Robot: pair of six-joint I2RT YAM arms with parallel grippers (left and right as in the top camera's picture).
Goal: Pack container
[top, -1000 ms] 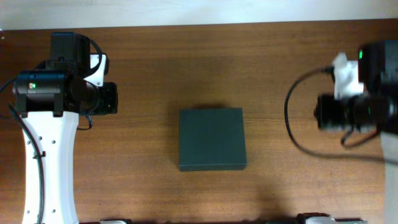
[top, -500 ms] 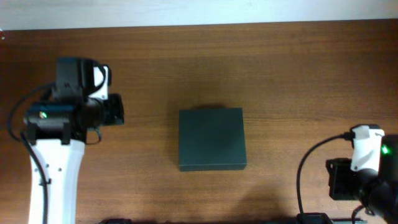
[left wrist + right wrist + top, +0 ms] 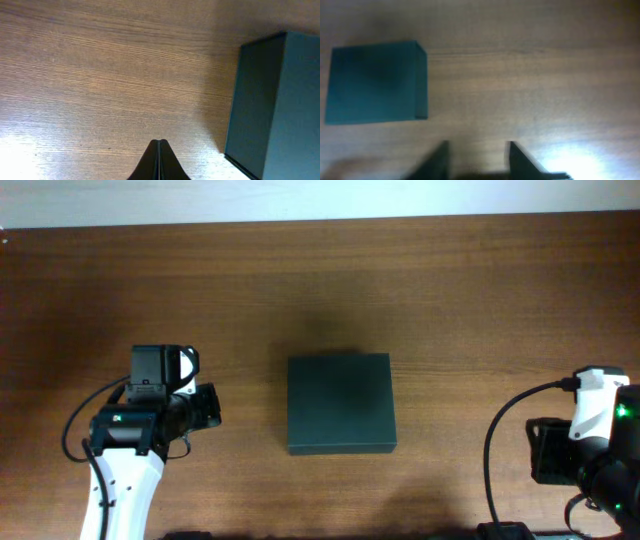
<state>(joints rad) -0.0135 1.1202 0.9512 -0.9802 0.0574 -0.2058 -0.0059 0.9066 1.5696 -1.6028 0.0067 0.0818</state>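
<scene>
The container point(image 3: 340, 404) is a dark green-black rectangular box, lid closed, lying flat in the middle of the wooden table. It also shows in the left wrist view point(image 3: 272, 105) at the right and in the right wrist view point(image 3: 376, 82) at the upper left. My left gripper point(image 3: 210, 407) sits left of the box, apart from it, and its jaws are pressed together on nothing point(image 3: 159, 145). My right gripper point(image 3: 545, 452) is at the table's lower right, far from the box; its jaws stand apart and empty point(image 3: 477, 147).
The brown wooden table point(image 3: 320, 290) ends at a pale wall strip along the far edge. Black cables loop beside each arm.
The left arm has moved toward the front and right, nearer the box. The right arm swung from the far right down to the front right corner and has settled there.
</scene>
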